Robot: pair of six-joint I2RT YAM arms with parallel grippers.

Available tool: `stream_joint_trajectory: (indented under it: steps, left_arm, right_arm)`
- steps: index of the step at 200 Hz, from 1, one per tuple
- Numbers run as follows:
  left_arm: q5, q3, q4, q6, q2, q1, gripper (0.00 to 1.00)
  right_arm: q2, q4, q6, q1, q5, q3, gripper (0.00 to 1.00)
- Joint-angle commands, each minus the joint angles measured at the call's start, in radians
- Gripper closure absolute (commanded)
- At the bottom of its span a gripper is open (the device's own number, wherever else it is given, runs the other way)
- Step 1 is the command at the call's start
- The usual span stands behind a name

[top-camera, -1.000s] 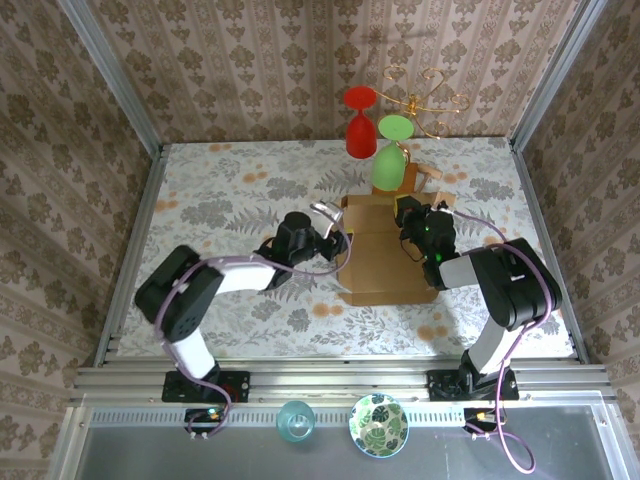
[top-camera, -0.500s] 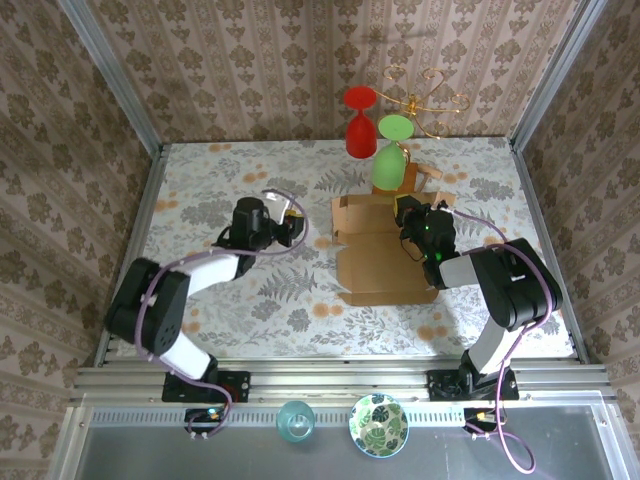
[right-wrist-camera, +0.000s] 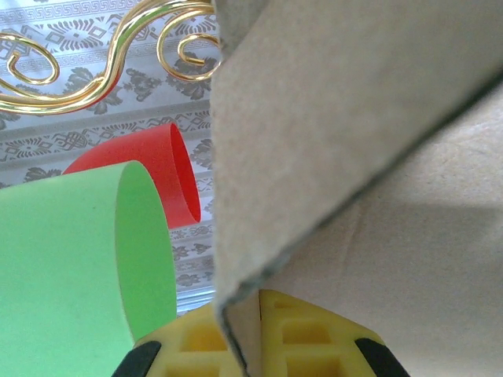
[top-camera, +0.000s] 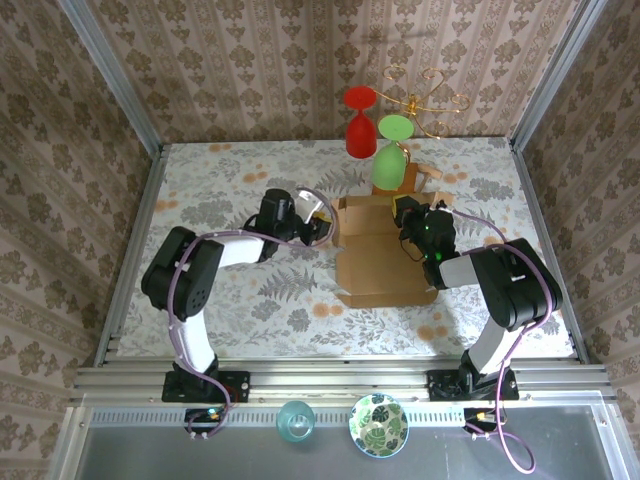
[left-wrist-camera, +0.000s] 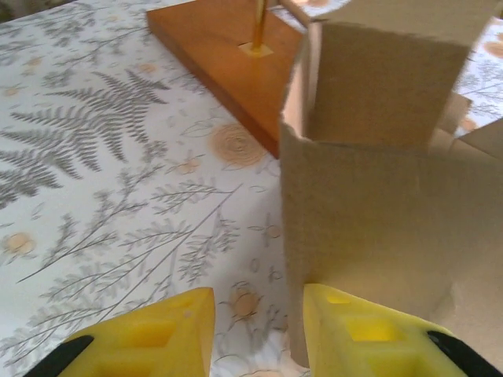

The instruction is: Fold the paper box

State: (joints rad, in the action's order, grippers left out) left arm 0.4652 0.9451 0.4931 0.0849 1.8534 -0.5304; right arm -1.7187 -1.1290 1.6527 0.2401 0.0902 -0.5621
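The paper box (top-camera: 385, 262) sits right of centre on the table (top-camera: 220, 190), half formed: a tan sheet with its long axis running from me toward the far wall, its far end just in front of the wooden stand (top-camera: 428, 176) that carries the red glass (top-camera: 360, 128) and the green glass (top-camera: 390, 160).

From the left wrist camera I see the box (left-wrist-camera: 377, 228) as an upright cardboard wall with a shorter flap standing above it; the stand's base (left-wrist-camera: 228, 47) lies just beyond on the table (left-wrist-camera: 102, 157).

My left gripper (top-camera: 320, 228) is just beside the box's far left corner, and the box lies to its right. In the wrist view that gripper (left-wrist-camera: 255, 330) has its yellow fingers apart with bare tablecloth between them; the wall's edge lines up with the inner face of the right-hand finger (left-wrist-camera: 361, 338), so nothing is pinched yet.

My right gripper (top-camera: 408, 222) is over the far right part of the box. Its own camera looks past a raised flap (right-wrist-camera: 354, 118) at the two glasses, green (right-wrist-camera: 71, 251) and red (right-wrist-camera: 161, 169), and the gripper (right-wrist-camera: 244, 345) looks closed on that flap's edge, yellow pad on either side.

I judge the left arm is the one to work the left wall; it would need to shift rightward so the wall falls between the fingers.
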Motion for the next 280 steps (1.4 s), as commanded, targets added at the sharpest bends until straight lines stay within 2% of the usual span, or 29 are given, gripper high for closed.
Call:
stream_joint_trajectory:
  steps: [1,61,168,214,280]
  left_arm:
    - [0.066,0.03,0.048,0.06,0.018,-0.015,0.64]
    - [0.056,0.016,0.073,0.069,0.02,-0.06,0.64]
    - [-0.099,0.01,0.174,0.015,0.047,-0.111,0.54]
    - [-0.148,0.034,0.203,-0.057,0.079,-0.124,0.56]
    - [-0.328,0.062,0.17,-0.108,0.104,-0.181,0.61]
  right_arm:
    - [-0.012,0.077,-0.015,0.002,0.041,0.004,1.0]
    - [-0.007,0.06,-0.05,-0.008,0.077,0.011,1.0]
    - [-0.006,0.028,-0.046,-0.009,0.086,0.031,1.0]
    - [-0.01,0.007,-0.039,-0.007,0.086,0.04,1.0]
    - [-0.028,-0.03,-0.03,-0.004,0.08,0.056,1.0]
